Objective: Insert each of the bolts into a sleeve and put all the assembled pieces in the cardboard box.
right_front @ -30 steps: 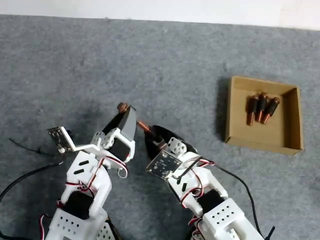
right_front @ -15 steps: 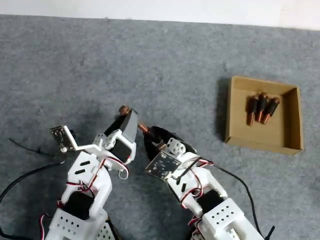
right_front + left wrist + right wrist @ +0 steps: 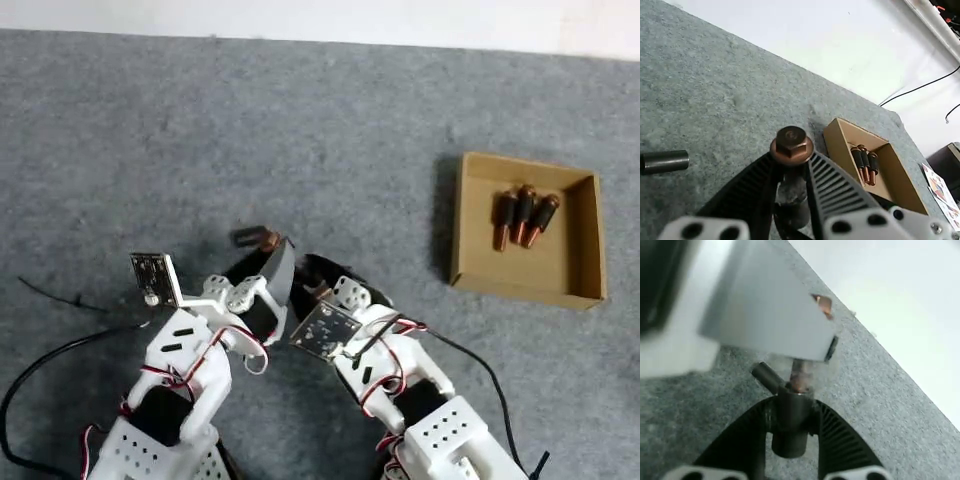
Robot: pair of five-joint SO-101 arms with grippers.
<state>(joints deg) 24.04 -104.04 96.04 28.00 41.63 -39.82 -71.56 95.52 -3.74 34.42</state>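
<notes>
- My left pincer (image 3: pixel 792 159) is clamped on a bolt (image 3: pixel 792 142) just under its hex head, with the jaws barely apart.
- My right pincer (image 3: pixel 791 407) grips a dark sleeve (image 3: pixel 789 427) by its sides. The bolt's copper tip sits at the sleeve's mouth; I cannot tell how deep it is.
- Both pincers meet at the near middle of the mat (image 3: pixel 330 130), almost touching.
- Since a second ago the left arm has swung right and nearer. The bare shaft that showed between the pincers is now covered, and the bolt head lies closer to the right pincer.
- A loose sleeve (image 3: pixel 247 237) has come into sight, lying flat just left of the bolt head.
- The box (image 3: pixel 572 245) stands well off to the right, with three assembled pieces (image 3: pixel 522 217) side by side at its far side.
- The left pincer's grey finger blocks much of the right wrist view.
</notes>
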